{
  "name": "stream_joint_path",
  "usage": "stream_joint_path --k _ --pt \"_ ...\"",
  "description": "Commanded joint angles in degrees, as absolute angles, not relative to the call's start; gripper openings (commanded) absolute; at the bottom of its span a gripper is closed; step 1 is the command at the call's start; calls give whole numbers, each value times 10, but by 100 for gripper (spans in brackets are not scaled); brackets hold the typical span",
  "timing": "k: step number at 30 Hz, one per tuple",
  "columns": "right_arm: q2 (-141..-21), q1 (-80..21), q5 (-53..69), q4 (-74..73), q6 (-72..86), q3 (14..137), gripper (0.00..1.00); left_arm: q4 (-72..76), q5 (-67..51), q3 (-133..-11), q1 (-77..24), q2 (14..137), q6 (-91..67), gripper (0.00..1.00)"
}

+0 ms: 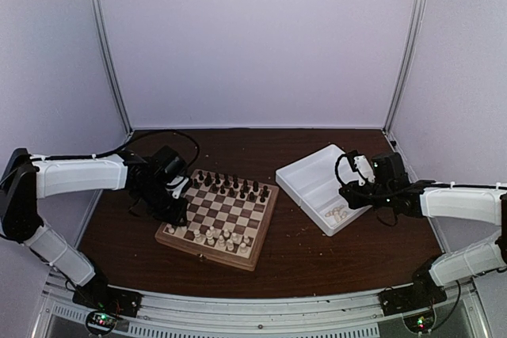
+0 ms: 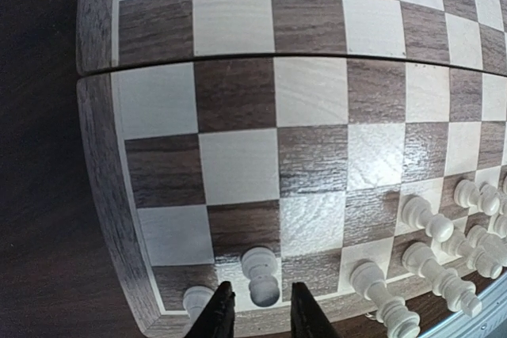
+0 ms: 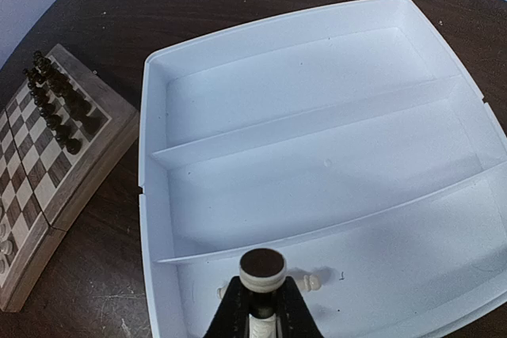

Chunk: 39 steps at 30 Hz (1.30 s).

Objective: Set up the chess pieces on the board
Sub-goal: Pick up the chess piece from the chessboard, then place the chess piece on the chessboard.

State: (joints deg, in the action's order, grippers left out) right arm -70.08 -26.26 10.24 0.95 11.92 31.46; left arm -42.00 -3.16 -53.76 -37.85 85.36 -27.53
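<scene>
The board (image 2: 238, 164) fills the left wrist view. My left gripper (image 2: 261, 314) hangs over its near left corner (image 1: 176, 223), fingers apart on either side of a standing cream pawn (image 2: 261, 275), a small gap showing on each side. More cream chess pieces (image 2: 432, 263) stand along the near rows (image 1: 222, 235). My right gripper (image 3: 262, 298) is shut on a cream piece (image 3: 262, 271), whose dark felt base faces the camera. It hovers over the near compartment of the white tray (image 3: 317, 69). Cream pieces (image 3: 309, 281) lie on the tray floor beneath it.
Dark pieces (image 1: 230, 186) line the board's far rows (image 3: 55, 108). The tray (image 1: 313, 176) sits right of the board (image 1: 226, 213) on the dark brown table, with loose cream pieces (image 1: 337, 213) at its near end. Purple walls enclose the table.
</scene>
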Motion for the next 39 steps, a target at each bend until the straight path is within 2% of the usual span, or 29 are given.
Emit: stream_joint_path --k 1,11,39 --pt "-703 -261 103 17 115 312 0 -410 -24 -554 -383 863 -276 24" --pt "-702 -261 102 16 115 312 0 -410 -26 -562 -387 875 -273 17" --pt "-702 -261 101 16 115 312 0 -398 -56 -612 -419 913 -262 9"
